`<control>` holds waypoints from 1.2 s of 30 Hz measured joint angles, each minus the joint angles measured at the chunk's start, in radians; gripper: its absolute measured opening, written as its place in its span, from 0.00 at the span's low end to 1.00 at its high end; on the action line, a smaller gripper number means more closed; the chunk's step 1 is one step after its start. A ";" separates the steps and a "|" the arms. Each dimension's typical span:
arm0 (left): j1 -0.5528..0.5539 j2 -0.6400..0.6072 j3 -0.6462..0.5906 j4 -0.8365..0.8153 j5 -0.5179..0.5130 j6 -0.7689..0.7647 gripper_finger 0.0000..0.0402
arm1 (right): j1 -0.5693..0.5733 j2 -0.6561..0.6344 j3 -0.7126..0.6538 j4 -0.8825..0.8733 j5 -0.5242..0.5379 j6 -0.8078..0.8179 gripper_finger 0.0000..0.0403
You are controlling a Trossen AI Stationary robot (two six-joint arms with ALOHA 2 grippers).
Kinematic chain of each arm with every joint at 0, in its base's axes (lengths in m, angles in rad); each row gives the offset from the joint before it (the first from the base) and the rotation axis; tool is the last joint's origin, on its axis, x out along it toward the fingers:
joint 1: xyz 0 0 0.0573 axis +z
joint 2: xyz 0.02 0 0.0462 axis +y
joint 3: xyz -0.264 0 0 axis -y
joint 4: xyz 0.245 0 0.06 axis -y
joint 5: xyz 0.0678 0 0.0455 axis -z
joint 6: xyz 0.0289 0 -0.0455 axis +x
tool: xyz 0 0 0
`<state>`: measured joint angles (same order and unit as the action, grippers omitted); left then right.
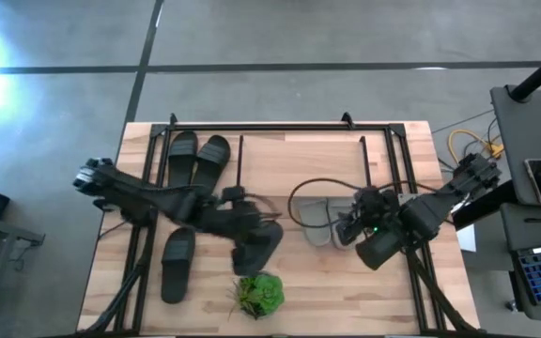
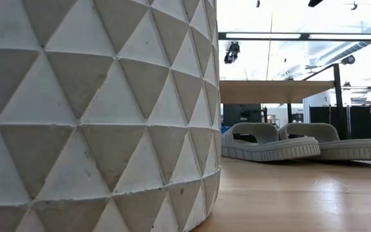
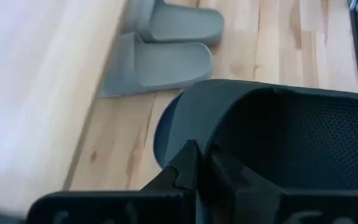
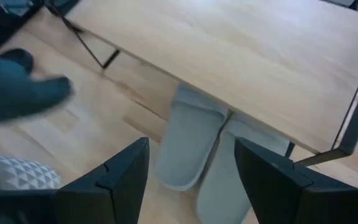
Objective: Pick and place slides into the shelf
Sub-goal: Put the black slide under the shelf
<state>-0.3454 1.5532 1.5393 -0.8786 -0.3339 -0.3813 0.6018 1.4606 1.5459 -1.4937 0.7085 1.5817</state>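
No legible writing on slides

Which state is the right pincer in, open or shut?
Open: the right pincer has its two dark fingers spread apart, empty, above the pale grey slides.

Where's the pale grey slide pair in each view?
High: pale grey pair right of centre, at the open right claw.
Low: right of middle, under the shelf.
Left wrist: by the shelf edge.
Right wrist: between that claw's fingers.
Shared landmark: the shelf's plank top.
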 joint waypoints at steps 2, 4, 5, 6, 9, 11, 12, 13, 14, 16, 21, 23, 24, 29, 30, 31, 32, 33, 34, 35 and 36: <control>0.027 0.061 0.049 -0.001 0.022 0.045 0.00 | 0.000 -0.019 0.000 -0.006 0.005 -0.001 0.57; 0.055 0.116 0.104 0.000 0.052 0.079 0.00 | 0.000 -0.029 0.000 -0.025 0.022 0.011 0.57; 0.072 0.144 0.132 0.002 0.089 0.093 0.00 | 0.000 -0.030 0.000 -0.038 0.026 0.022 0.57; 0.085 0.171 0.159 0.005 0.119 0.103 0.00 | 0.000 -0.031 0.000 -0.051 0.026 0.035 0.57; 0.106 0.251 0.222 -0.005 0.112 0.172 0.00 | 0.000 -0.032 -0.002 -0.074 0.026 0.049 0.57; 0.118 0.303 0.263 -0.027 0.091 0.183 0.00 | 0.000 -0.031 -0.003 -0.074 0.026 0.050 0.57; 0.124 0.325 0.278 -0.042 0.085 0.183 0.00 | 0.000 -0.031 -0.004 -0.074 0.026 0.049 0.57; 0.130 0.344 0.290 -0.058 0.077 0.183 0.00 | 0.000 -0.031 -0.006 -0.074 0.026 0.050 0.57; 0.133 0.364 0.301 -0.077 0.061 0.183 0.00 | 0.000 -0.031 -0.008 -0.073 0.026 0.049 0.57; 0.141 0.402 0.316 -0.097 0.032 0.177 0.00 | 0.000 -0.031 -0.012 -0.077 0.026 0.050 0.57; 0.146 0.475 0.334 -0.121 -0.071 0.099 0.00 | 0.000 -0.031 -0.017 -0.078 0.026 0.050 0.57; 0.146 0.491 0.334 -0.120 -0.124 0.098 0.00 | 0.000 -0.030 -0.020 -0.077 0.026 0.050 0.57; 0.149 0.499 0.334 -0.124 -0.127 0.094 0.00 | 0.000 -0.030 -0.022 -0.078 0.026 0.052 0.57; 0.156 0.540 0.325 -0.127 -0.198 0.074 0.00 | 0.000 -0.030 -0.031 -0.078 0.026 0.079 0.57; 0.156 0.545 0.321 -0.127 -0.240 0.078 0.00 | 0.000 -0.030 -0.034 -0.078 0.026 0.083 0.57; 0.156 0.552 0.320 -0.129 -0.273 0.084 0.00 | 0.000 -0.030 -0.036 -0.078 0.026 0.087 0.57; 0.156 0.556 0.320 -0.127 -0.298 0.094 0.00 | 0.000 -0.030 -0.039 -0.078 0.026 0.087 0.57; 0.156 0.562 0.320 -0.124 -0.307 0.098 0.00 | 0.000 -0.030 -0.040 -0.077 0.026 0.087 0.57; 0.156 0.569 0.320 -0.124 -0.310 0.099 0.00 | 0.000 -0.030 -0.042 -0.078 0.025 0.087 0.57; 0.158 0.574 0.320 -0.124 -0.313 0.100 0.00 | 0.000 -0.030 -0.044 -0.078 0.025 0.087 0.57; 0.158 0.583 0.320 -0.124 -0.311 0.100 0.00 | 0.000 -0.030 -0.045 -0.078 0.025 0.087 0.57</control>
<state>-0.1871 2.1359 1.8595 -1.0027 -0.6444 -0.2813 0.6018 1.4303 1.5011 -1.5713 0.7332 1.6684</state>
